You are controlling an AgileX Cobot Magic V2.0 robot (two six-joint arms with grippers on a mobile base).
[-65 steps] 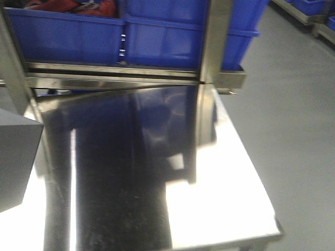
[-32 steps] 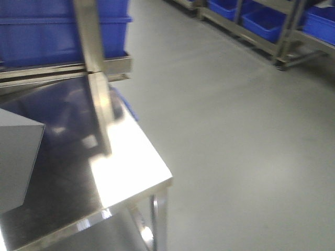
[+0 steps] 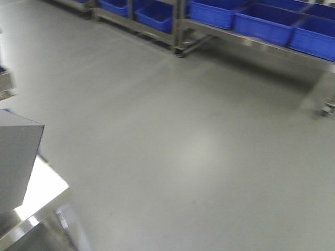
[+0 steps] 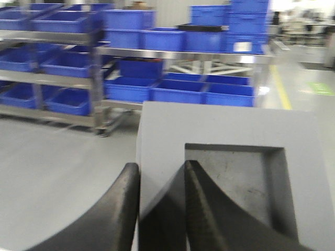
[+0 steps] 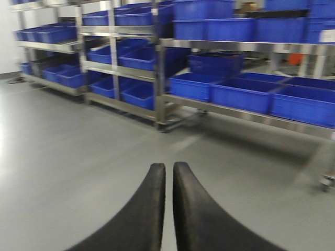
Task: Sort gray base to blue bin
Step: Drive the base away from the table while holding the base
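The gray base [image 4: 230, 136], a light-gray block with a square recess, fills the left wrist view. My left gripper [image 4: 160, 167] is shut on its left wall, one finger outside and one inside the recess. The base also shows at the left edge of the front view [image 3: 15, 157], held above the table corner. My right gripper [image 5: 168, 166] is shut with nothing in it, hanging over bare floor. Several blue bins [image 5: 241, 91] sit on steel racks across the room; I cannot tell which one is the task's bin.
A corner of the shiny steel table [image 3: 47, 188] shows at the lower left. Grey floor [image 3: 183, 130] stretches ahead. Steel racks on wheels [image 3: 180, 49] with blue crates [image 3: 261, 23] line the far side, and more racks [image 4: 99, 78] show in the left wrist view.
The front view has swung right: the table and the blue crates behind it slid off to the left, and floor and far racks came in. The gray base keeps its place in the frame.
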